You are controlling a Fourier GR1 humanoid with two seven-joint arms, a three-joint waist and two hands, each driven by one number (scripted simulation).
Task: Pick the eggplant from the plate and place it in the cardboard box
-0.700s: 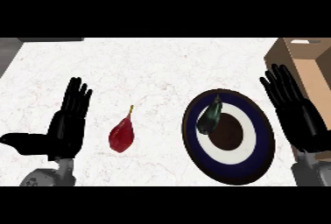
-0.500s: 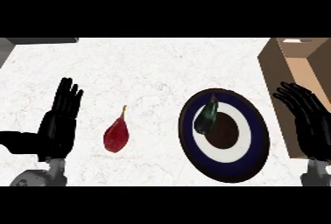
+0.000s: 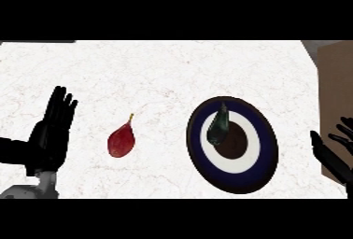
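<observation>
On plate (image 3: 241,181), eggplant (image 3: 219,127) unmoved, right hand (image 3: 332,159) seemingly further right

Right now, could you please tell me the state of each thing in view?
eggplant: lying on the plate, untouched.
plate: flat on the counter, holding only the eggplant.
red vegetable: lying on the counter left of the plate, apart from it.
cardboard box: cut off by the right edge, inside not visible.
left hand: open, fingers up, resting, holding nothing.
right hand: open, fingers spread, right of the plate, holding nothing.
</observation>
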